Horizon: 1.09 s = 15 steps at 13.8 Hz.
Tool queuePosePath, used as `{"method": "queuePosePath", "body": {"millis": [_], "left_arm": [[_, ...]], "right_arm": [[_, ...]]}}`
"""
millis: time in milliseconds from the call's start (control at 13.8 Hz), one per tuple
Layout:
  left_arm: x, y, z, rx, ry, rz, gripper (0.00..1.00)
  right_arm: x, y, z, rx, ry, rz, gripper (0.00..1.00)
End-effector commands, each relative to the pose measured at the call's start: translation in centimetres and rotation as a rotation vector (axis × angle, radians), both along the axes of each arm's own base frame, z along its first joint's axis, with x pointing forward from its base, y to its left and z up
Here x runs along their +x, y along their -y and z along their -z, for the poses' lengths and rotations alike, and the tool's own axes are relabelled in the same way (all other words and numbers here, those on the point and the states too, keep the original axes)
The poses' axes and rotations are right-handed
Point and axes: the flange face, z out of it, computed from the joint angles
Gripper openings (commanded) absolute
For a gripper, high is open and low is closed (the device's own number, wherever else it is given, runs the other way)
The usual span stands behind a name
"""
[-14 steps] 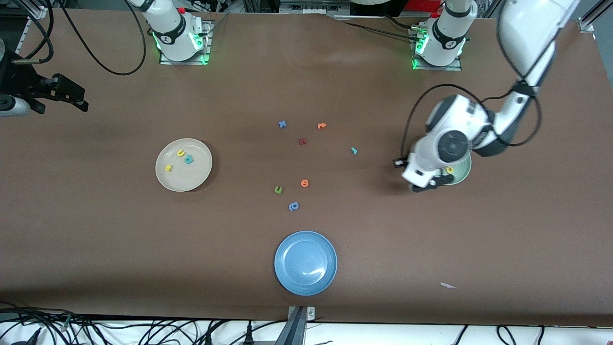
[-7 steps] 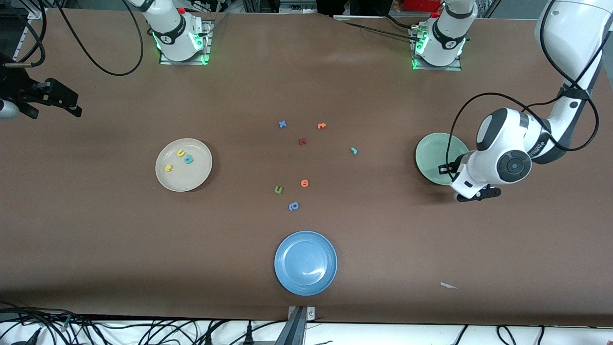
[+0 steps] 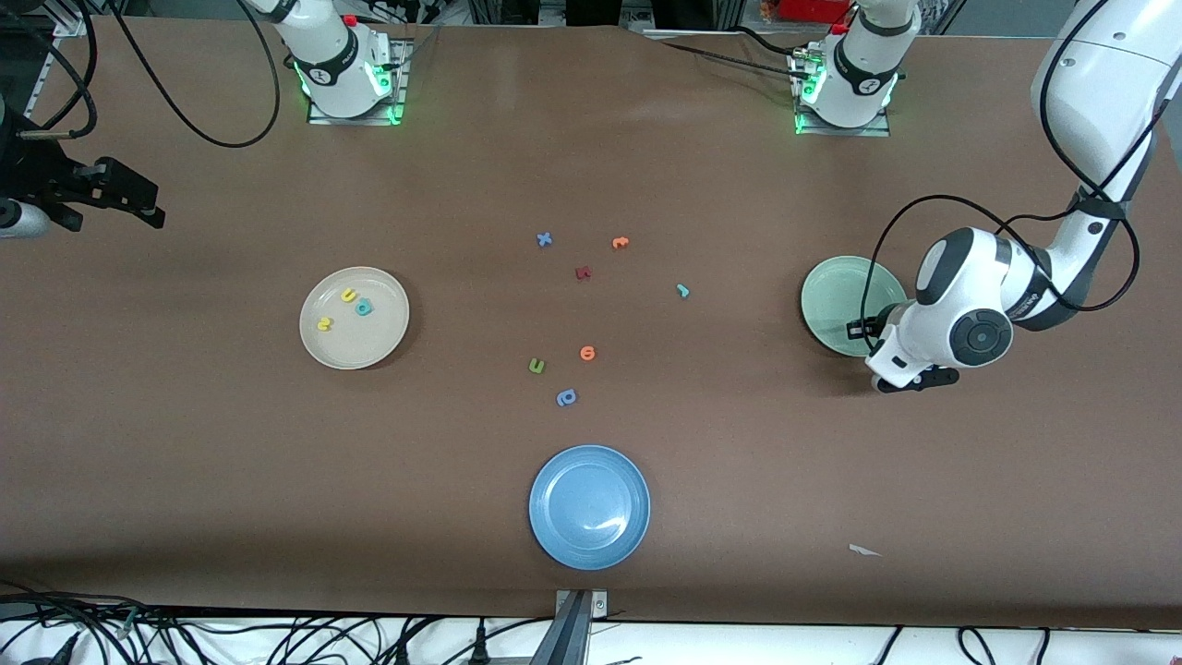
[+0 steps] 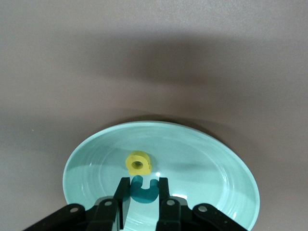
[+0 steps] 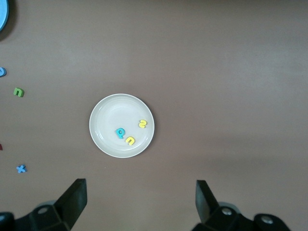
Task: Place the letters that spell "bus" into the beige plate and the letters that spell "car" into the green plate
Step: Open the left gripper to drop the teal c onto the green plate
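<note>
My left gripper (image 4: 144, 180) is shut on the teal c (image 4: 144, 192) and holds it low over the green plate (image 4: 207, 163). A yellow a (image 4: 138, 162) lies in that plate, just past the c. In the front view the left gripper (image 3: 914, 379) sits at the green plate's (image 3: 831, 296) edge. The teal r (image 3: 682, 291) lies on the table toward the middle. The beige plate (image 3: 355, 349) holds a teal b (image 3: 363, 308), a yellow u (image 3: 349, 295) and a yellow s (image 3: 324, 324). My right gripper (image 3: 148, 208) waits open at the right arm's end, high over the beige plate (image 5: 108, 120).
Loose letters lie mid-table: a blue x (image 3: 544, 239), an orange one (image 3: 620, 242), a dark red one (image 3: 583, 272), another orange one (image 3: 587, 352), a green u-shape (image 3: 536, 367) and a blue one (image 3: 566, 397). A blue plate (image 3: 589, 506) sits nearest the front camera.
The left arm has swung from above the green plate toward its own end of the table, uncovering most of the plate. The right gripper has barely shifted.
</note>
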Motion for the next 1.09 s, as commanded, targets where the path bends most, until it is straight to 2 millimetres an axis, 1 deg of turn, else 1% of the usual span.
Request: {"method": "queuePosePath", "body": {"millis": [0,73,145,218,291,364,509,582,800,945,1018], "left_arm": [[0.2,-0.5,-0.1,0.006,0.012,0.029,0.38],[0.2,-0.6,-0.1,0.006,0.013,0.027,0.49],[0.3,-0.5,-0.2,0.005,0.015,0.028,0.64],[0.4,-0.6,-0.4,0.006,0.020,0.027,0.83],[0.5,-0.6,-0.6,0.008,0.025,0.026,0.99],[0.6,-0.6,-0.9,0.009,0.030,0.027,0.99],[1.6,-0.6,-2.4,0.007,0.053,0.016,0.99],[2.2,-0.6,-3.4,0.005,0.072,0.009,0.99],[2.9,-0.1,-6.1,0.009,0.099,0.004,1.00],[3.8,0.6,-8.3,-0.016,0.104,-0.013,1.00],[4.2,0.6,-9.4,-0.013,0.100,-0.014,1.00]], "right_arm": [[0.2,0.1,-0.2,-0.004,0.000,0.002,1.00],[0.3,0.2,-0.2,-0.009,0.006,0.004,1.00],[0.2,0.3,-0.3,-0.013,0.004,0.004,1.00],[0.1,0.4,-0.2,-0.010,-0.006,0.007,1.00],[-0.2,0.4,-0.5,-0.010,-0.008,-0.001,1.00],[-0.2,0.3,-0.5,-0.014,-0.011,0.004,1.00],[0.0,0.2,-0.2,-0.009,-0.009,0.005,1.00],[0.0,0.3,-0.2,-0.009,-0.009,0.007,1.00],[0.4,-0.1,0.1,-0.014,-0.002,-0.001,1.00],[1.2,-0.2,0.5,-0.017,0.027,-0.006,1.00],[1.7,-0.4,1.1,-0.018,0.026,-0.009,1.00]]}}
